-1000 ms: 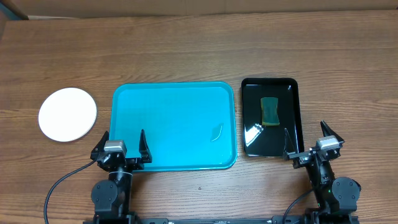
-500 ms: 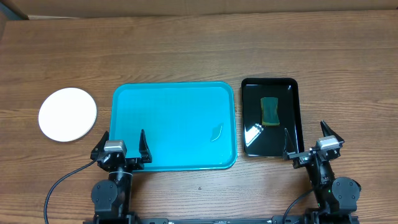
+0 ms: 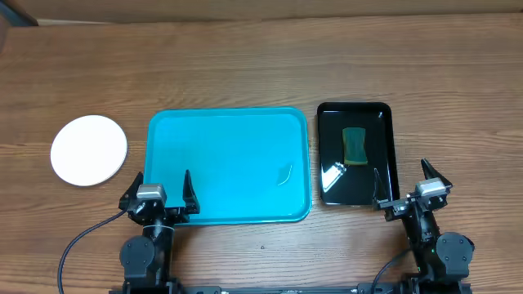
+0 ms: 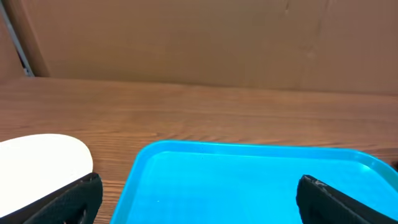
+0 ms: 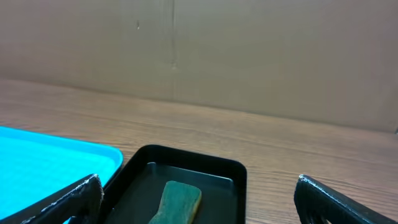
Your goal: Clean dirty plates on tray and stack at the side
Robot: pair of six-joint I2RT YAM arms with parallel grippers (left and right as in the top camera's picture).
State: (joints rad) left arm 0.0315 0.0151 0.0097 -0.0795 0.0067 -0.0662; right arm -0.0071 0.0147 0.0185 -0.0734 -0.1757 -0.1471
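Note:
The turquoise tray (image 3: 229,163) lies at the table's middle with no plates on it; it also shows in the left wrist view (image 4: 249,180) and the right wrist view (image 5: 50,158). A white round plate (image 3: 89,149) lies on the wood left of the tray, apart from it; whether more plates lie under it cannot be told. It shows in the left wrist view (image 4: 37,165). My left gripper (image 3: 158,193) is open and empty at the tray's near left corner. My right gripper (image 3: 403,184) is open and empty at the black tray's near right corner.
A glossy black tray (image 3: 355,114) stands right of the turquoise tray and holds a green sponge (image 3: 354,144), also in the right wrist view (image 5: 177,200). A cardboard wall (image 4: 199,37) runs along the table's far edge.

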